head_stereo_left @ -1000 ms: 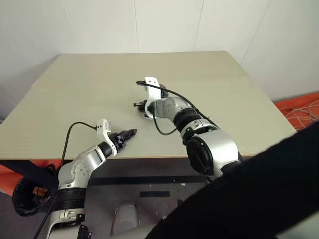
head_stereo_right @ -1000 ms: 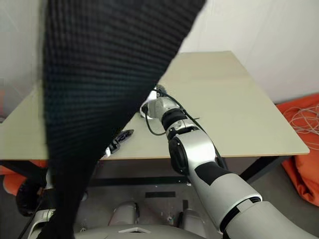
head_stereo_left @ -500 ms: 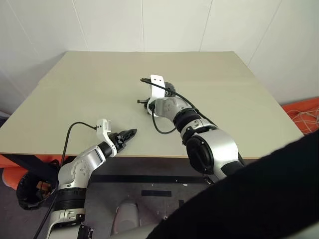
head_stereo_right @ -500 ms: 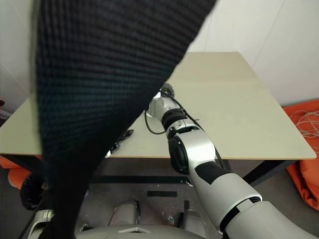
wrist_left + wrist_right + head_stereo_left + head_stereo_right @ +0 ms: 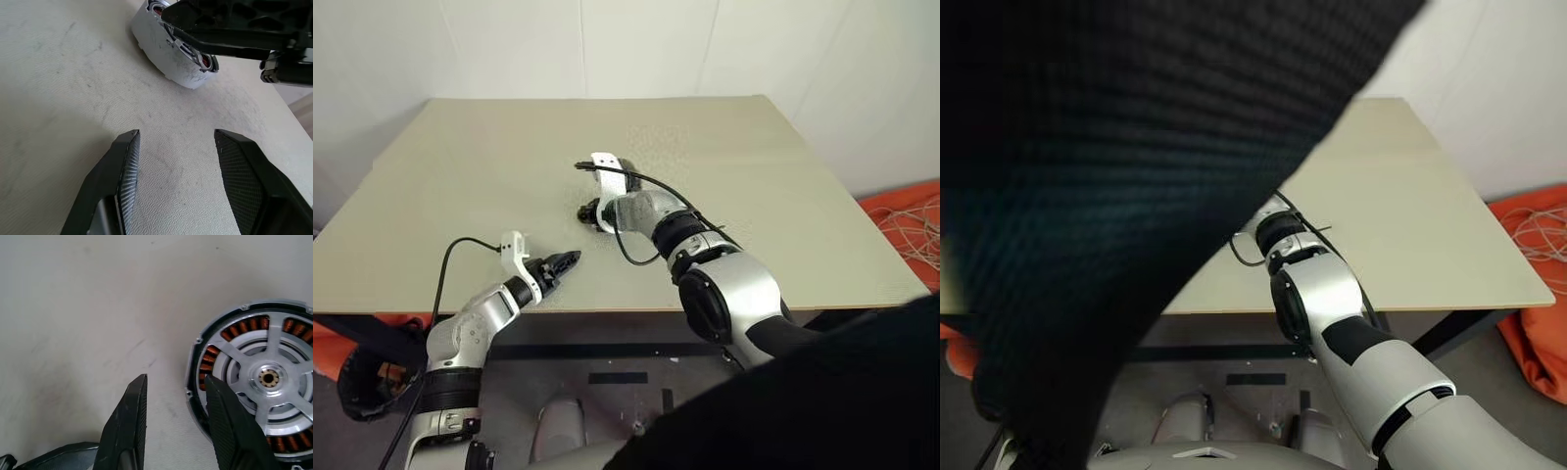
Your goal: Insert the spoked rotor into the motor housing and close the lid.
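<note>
From the left eye, a big tan table (image 5: 489, 176) stands by a white wall. The right gripper (image 5: 588, 209) reaches to the middle of the table. The left gripper (image 5: 570, 261) hangs near the front edge, well apart from it. A black cloth (image 5: 822, 401) covers the lower right corner.

From the right eye, the same black cloth (image 5: 1116, 196) hides most of the table.

In the left wrist view, the left jaws stand open with nothing between them. Past them the housing (image 5: 166, 54) lies on the table, with the right gripper just above it.

In the right wrist view, the rotor (image 5: 268, 378) sits inside the housing (image 5: 205, 352), with copper coils showing between its spokes. The right jaws are a little open and hold nothing. One finger (image 5: 230, 426) crosses the housing's rim; I cannot tell if it touches.
</note>
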`<state>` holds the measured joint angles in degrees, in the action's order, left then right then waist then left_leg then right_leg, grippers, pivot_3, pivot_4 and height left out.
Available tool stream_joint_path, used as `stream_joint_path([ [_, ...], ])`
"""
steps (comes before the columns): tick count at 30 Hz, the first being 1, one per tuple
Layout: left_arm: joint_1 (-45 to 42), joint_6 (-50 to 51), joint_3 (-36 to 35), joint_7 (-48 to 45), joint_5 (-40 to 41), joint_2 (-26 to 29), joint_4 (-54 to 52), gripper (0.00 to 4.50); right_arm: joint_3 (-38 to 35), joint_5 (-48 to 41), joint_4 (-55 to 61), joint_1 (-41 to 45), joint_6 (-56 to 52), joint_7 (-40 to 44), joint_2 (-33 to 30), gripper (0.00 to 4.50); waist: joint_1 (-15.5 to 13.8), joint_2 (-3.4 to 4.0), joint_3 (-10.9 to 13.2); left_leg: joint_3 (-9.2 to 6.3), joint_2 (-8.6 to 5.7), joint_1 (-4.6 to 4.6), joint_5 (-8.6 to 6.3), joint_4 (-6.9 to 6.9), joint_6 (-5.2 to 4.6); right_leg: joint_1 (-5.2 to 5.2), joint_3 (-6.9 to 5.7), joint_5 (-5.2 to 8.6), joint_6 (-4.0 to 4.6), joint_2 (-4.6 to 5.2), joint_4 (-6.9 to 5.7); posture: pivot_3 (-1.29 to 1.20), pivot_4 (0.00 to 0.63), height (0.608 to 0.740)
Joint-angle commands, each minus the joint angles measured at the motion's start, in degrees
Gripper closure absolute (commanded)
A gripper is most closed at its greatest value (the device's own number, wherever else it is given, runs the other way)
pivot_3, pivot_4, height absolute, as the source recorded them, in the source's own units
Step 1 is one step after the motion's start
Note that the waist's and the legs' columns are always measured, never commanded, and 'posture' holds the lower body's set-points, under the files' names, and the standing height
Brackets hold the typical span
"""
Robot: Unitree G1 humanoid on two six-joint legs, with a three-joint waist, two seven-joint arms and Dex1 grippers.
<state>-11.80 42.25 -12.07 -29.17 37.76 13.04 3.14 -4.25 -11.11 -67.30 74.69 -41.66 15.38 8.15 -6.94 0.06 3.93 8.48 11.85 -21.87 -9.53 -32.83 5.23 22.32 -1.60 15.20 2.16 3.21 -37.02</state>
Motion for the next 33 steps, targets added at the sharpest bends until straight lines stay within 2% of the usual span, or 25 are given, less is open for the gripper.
stream_joint_path([
  [1,-1.22,-1.01,0.08,-0.33,0.03,-0.15,-0.43,1.95,5.54,-0.28,14.5,-0.94,-5.67,12.91,-3.29,2.44,-0.03,0.0,0.0,0.0,0.01,-0.03,0.14,0.01,-0.22,0.02,-0.04,-0.02,-0.01,-0.06,0.05,0.0,0.0,0.74],
  [2,-1.37,-1.1,0.13,-0.37,-0.06,-0.2,-0.21,1.95,7.24,-0.84,19.88,-2.9,-6.65,16.49,-4.9,2.44,-0.28,-0.01,0.0,-0.02,0.03,-0.06,0.16,0.0,-0.28,0.0,-0.08,-0.03,-0.02,-0.09,0.12,0.0,0.0,0.74],
  [4,-1.93,-1.15,0.29,-0.35,-0.19,-0.34,0.12,1.95,13.81,1.43,32.98,-9.04,-0.64,24.79,-10.91,2.44,-0.8,-0.08,-0.04,-0.04,0.03,-0.1,0.14,0.01,-0.36,-0.13,-0.12,-0.06,-0.09,-0.06,0.31,0.0,0.0,0.74],
  [6,-2.19,-1.33,0.67,-0.66,-0.6,-0.1,0.26,1.95,19.52,4.19,41.08,-13.79,5.35,31.1,-16.76,2.44,-1.22,-0.15,-0.07,-0.04,0.03,-0.09,0.04,-0.08,-0.61,-0.24,-0.13,-0.09,-0.19,-0.01,0.37,0.0,0.0,0.74],
  [9,-2.64,-1.77,1.36,-1.61,-1.38,0.74,0.47,1.95,25.12,8.33,44.95,-18.26,13.19,40.59,-28.22,2.44,-1.62,-0.19,-0.08,-0.02,0.01,-0.07,-0.05,-0.24,-0.8,-0.33,-0.1,-0.13,-0.31,0.03,0.42,0.0,0.0,0.74],
  [12,-3.51,-1.56,1.18,-1.7,-1.26,1.13,0.73,1.95,26.59,10.68,41.69,-18.59,17.81,43.44,-32.5,2.44,-1.23,-0.18,-0.07,0.02,-0.03,-0.02,-0.04,-0.27,-0.8,-0.31,-0.07,-0.14,-0.33,-0.01,0.38,0.0,0.0,0.74],
  [16,-4.07,-1.25,0.96,-1.92,-0.88,1.11,0.84,1.95,27.32,13.95,35.31,-17.9,22.65,44.03,-33.28,2.44,0.06,-0.18,-0.07,0.06,0.0,0.14,0.06,-0.28,-0.92,-0.32,-0.04,-0.08,-0.08,-0.1,0.28,0.0,0.0,0.74],
  [20,-4.19,-0.11,-0.11,-2.72,1.95,0.37,-1.61,1.95,26.97,15.82,28.76,-16.12,25.87,42.92,-30.75,2.44,0.35,-0.18,-0.07,0.09,0.01,0.14,0.15,-0.32,-1.13,-0.32,-0.04,-0.05,0.19,-0.09,0.27,0.0,0.0,0.74],
  [23,-4.49,0.5,-0.21,-2.83,2.69,1.03,-2.65,1.95,27.09,16.64,25.99,-15.67,27.14,43.42,-28.78,2.44,0.62,-0.18,-0.07,0.09,0.01,0.11,0.18,-0.36,-1.62,-0.32,-0.06,-0.06,0.22,-0.09,0.25,0.0,0.0,0.74],
  [33,-3.22,1.07,-0.9,-2.51,4.08,2.04,-3.65,1.95,27.37,20.5,18.2,-13.37,32.48,43.51,-23.98,2.44,1.07,-0.18,-0.07,0.09,0.0,0.05,0.12,-0.45,-2.25,-0.32,-0.07,-0.06,0.23,-0.06,0.25,0.0,0.0,0.74],
])
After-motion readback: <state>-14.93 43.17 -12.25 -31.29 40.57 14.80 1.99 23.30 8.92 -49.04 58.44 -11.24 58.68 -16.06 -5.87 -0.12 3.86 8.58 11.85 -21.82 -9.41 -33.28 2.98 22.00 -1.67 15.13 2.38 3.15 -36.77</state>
